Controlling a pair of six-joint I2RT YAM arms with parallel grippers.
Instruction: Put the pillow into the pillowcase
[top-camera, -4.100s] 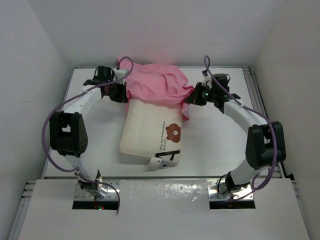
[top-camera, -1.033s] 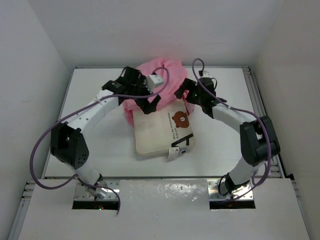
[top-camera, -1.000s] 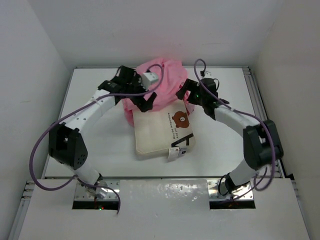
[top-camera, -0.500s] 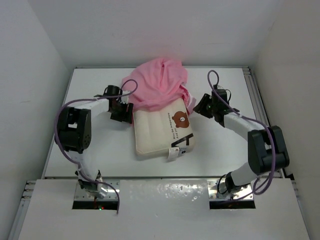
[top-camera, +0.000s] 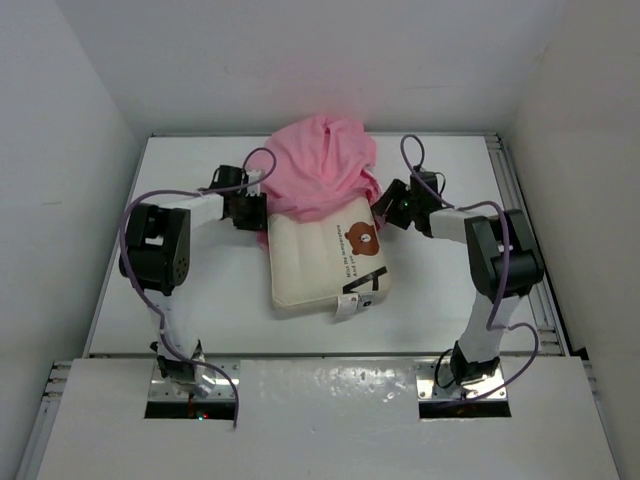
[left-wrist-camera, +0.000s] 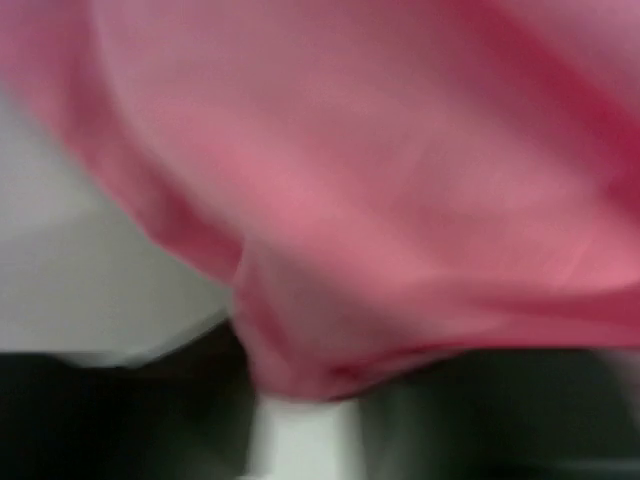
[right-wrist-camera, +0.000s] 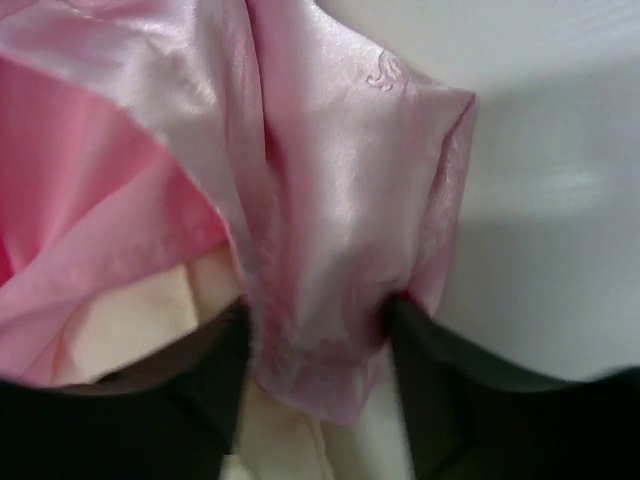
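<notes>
While the pillowcase (top-camera: 320, 165) covers only the far end of the pillow (top-camera: 322, 262) on the tabletop (top-camera: 190, 300), the left hand (top-camera: 250, 211) and right hand (top-camera: 393, 208) flank its mouth. Left wrist, blurred: pink fabric between closing fingers. Right wrist: hem between fingers still closing, cream pillow beneath. Sleeving is partway; next, both hems probably need drawing nearward together.

A lab test cell — bare white walls (top-camera: 80, 120) boxing in a white table (top-camera: 180, 300) — two arms bolted there.
</notes>
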